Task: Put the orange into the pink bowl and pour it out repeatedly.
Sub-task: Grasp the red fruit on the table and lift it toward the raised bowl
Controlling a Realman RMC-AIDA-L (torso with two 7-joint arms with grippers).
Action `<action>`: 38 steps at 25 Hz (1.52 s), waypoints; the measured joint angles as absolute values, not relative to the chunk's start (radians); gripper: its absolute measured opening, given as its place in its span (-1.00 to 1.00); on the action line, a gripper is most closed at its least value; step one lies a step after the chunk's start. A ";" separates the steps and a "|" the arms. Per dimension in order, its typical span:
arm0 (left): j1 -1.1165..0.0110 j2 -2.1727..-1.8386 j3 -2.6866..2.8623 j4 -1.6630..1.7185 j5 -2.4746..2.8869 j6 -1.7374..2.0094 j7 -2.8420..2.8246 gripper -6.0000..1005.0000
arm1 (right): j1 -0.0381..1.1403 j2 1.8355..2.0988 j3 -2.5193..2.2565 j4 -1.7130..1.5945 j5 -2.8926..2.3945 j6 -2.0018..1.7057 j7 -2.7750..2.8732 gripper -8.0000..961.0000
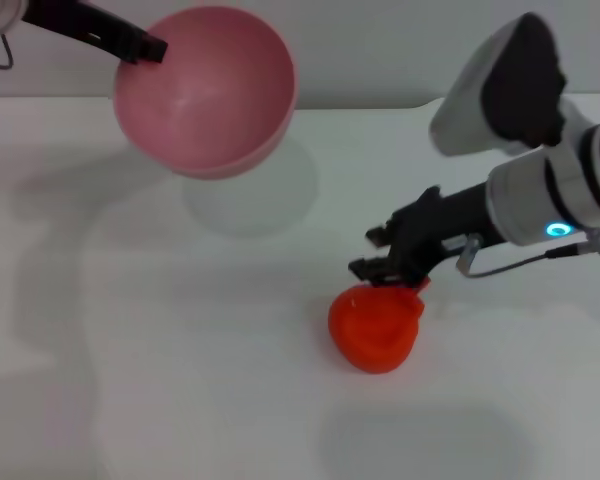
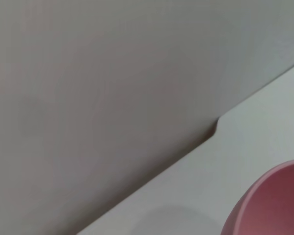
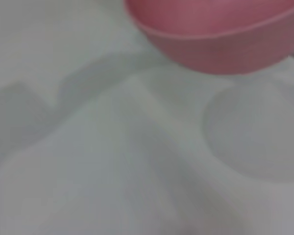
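Left gripper (image 1: 152, 47) clamped on the far-left rim of the pink bowl (image 1: 208, 92), held tilted in the air above the white table (image 1: 180, 380), its shadow below. Orange (image 1: 376, 328) resting on the table to the right and nearer. Right gripper (image 1: 383, 258) touching its far top edge, fingers part open, grasp not clear

No readable text, label, brand, number or sign appears on any surface in the three views.
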State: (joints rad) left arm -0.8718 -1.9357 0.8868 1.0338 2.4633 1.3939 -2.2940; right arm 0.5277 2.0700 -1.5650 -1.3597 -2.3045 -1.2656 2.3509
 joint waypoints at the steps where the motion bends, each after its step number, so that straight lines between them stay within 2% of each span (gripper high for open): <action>1: -0.871 -1.936 0.889 1.034 2.463 1.394 -2.294 -0.90 | 0.536 2.070 -1.568 -1.354 -2.309 -1.275 2.348 -0.12; 21: -0.851 -1.953 0.925 1.031 2.465 1.382 -2.292 -0.90 | 0.691 2.076 -1.610 -1.010 -2.329 -1.223 2.320 -0.28; 28: -0.848 -1.953 0.933 1.029 2.465 1.368 -2.288 -0.90 | 0.700 2.076 -1.611 -0.998 -2.329 -1.205 2.320 -0.34; 38: -0.843 -1.953 0.934 1.029 2.465 1.365 -2.285 -0.90 | 0.705 2.075 -1.610 -0.999 -2.324 -1.206 2.321 -0.69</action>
State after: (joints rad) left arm -0.8426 -1.9526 0.9338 1.0292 2.4651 1.3652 -2.2851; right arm 0.7045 2.0754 -1.6100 -0.9992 -2.3241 -1.2061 2.3214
